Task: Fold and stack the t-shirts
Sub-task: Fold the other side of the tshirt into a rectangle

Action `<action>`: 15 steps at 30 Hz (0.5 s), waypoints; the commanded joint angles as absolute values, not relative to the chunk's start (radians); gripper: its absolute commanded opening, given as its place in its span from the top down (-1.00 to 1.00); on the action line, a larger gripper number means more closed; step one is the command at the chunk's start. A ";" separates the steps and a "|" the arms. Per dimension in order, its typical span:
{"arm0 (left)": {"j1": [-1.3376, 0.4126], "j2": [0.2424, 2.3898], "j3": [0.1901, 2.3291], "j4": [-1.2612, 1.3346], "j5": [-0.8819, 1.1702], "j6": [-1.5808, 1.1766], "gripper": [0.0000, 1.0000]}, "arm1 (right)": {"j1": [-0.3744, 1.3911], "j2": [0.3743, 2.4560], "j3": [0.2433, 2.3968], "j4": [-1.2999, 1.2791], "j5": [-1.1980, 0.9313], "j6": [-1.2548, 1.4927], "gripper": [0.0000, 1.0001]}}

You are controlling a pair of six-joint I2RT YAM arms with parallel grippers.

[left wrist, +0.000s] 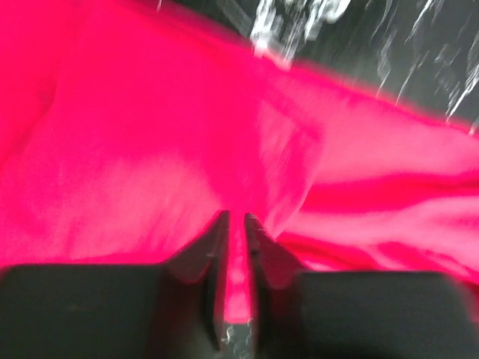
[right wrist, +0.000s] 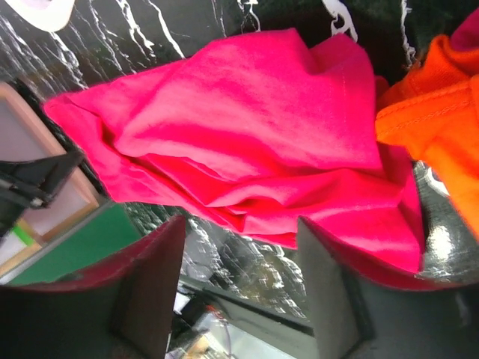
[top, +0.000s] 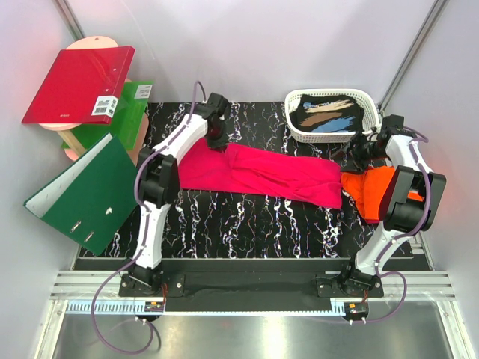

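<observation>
The magenta-pink t-shirt (top: pixel 262 173) lies folded into a long band across the middle of the black marble table. My left gripper (top: pixel 218 140) is at its far left end, nearly closed but empty above the cloth; in the left wrist view the pink cloth (left wrist: pixel 150 142) fills the frame and a strip of it shows between my fingers (left wrist: pixel 236 232). The orange t-shirt (top: pixel 372 191) is bunched at the right edge, touching the pink shirt's right end. My right gripper (top: pixel 364 152) is open and empty just beyond it; the right wrist view shows the pink shirt (right wrist: pixel 254 127) and orange cloth (right wrist: pixel 434 112).
A white basket (top: pixel 367 97) with dark patterned cloth stands at the back right. A red ring binder (top: pixel 78 82), a green box (top: pixel 123 112) and a green binder (top: pixel 82 191) sit at the left on and beside a wooden stand.
</observation>
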State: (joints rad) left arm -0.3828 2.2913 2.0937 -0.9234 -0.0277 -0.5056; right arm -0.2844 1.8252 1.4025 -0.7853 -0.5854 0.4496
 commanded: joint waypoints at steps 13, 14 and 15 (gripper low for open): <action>-0.371 1.931 1.634 -0.905 0.086 -0.541 1.00 | 0.023 2.127 1.813 -0.943 -0.241 0.235 1.00; -0.370 1.943 1.637 -0.911 0.089 -0.555 1.00 | 0.035 2.146 1.847 -0.943 -0.223 0.226 1.00; -0.368 1.960 1.667 -0.925 0.124 -0.567 1.00 | 0.055 2.184 1.867 -0.949 -0.203 0.224 1.00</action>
State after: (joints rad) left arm -0.3771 1.9068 1.6428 -0.9257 0.0555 -0.5060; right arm 0.0097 2.0983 1.7737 -0.9112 -0.3313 0.2653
